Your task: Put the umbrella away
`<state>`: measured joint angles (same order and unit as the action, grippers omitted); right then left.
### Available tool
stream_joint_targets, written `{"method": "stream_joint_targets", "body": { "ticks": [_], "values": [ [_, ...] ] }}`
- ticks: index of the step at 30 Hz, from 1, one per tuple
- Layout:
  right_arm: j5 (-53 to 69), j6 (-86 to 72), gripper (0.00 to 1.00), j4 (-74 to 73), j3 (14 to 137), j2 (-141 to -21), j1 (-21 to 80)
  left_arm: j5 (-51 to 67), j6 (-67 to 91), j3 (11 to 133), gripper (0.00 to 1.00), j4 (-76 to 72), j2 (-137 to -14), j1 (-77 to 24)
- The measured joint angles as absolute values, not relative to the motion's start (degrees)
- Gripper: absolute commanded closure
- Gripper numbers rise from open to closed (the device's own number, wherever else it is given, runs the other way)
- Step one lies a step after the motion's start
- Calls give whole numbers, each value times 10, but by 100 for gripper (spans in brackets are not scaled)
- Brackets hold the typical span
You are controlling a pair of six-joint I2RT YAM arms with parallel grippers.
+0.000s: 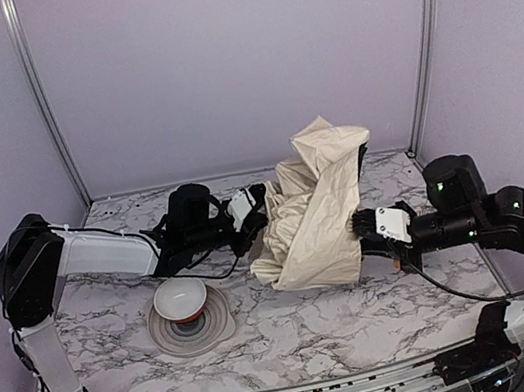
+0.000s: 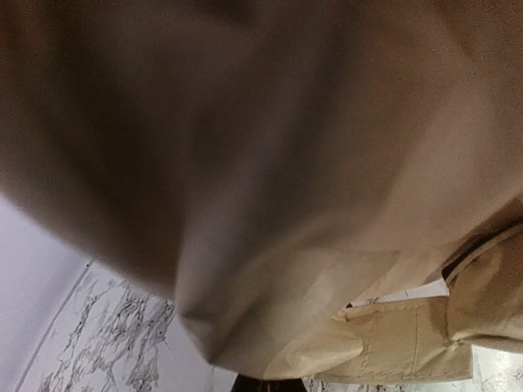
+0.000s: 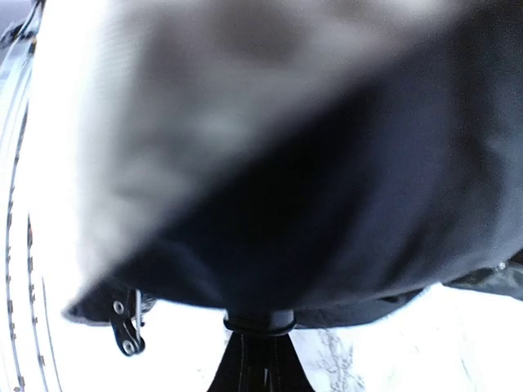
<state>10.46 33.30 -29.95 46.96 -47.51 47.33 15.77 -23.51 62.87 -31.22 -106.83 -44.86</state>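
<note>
The umbrella is bunched up mid-table, toward the back. It's a crumpled cream heap with a peak sticking up near the rear wall, and it's flanked by both arms.

The left gripper is pushed into the fabric on the heap's left side. Its jaws are closed tight, but whether cloth is actually pinched can't be told. The left wrist view is filled with blurry beige fabric and a stitched strap.

The right gripper is pressed against the heap's lower right edge, jaws also drawn together. What's caught between them can't be made out either. In the right wrist view mostly black lining is seen, very close up.

A white bowl is parked on a grey disc near the front left, apart from the umbrella.
</note>
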Motion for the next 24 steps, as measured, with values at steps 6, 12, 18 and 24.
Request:
{"method": "stream_joint_targets", "body": {
  "ticks": [6,12,18,24],
  "values": [
    [94,356,100,-268,389,-513,552,182,-284,649,100,-314,-1099,-445],
    [94,363,100,-264,350,-590,599,188,-314,652,100,-312,-1111,-444],
    [83,357,100,-226,350,-638,601,184,-357,652,100,-312,-1104,-448],
    [79,345,100,-179,343,-690,602,164,-397,652,100,-314,-1097,-451]
  ]
}}
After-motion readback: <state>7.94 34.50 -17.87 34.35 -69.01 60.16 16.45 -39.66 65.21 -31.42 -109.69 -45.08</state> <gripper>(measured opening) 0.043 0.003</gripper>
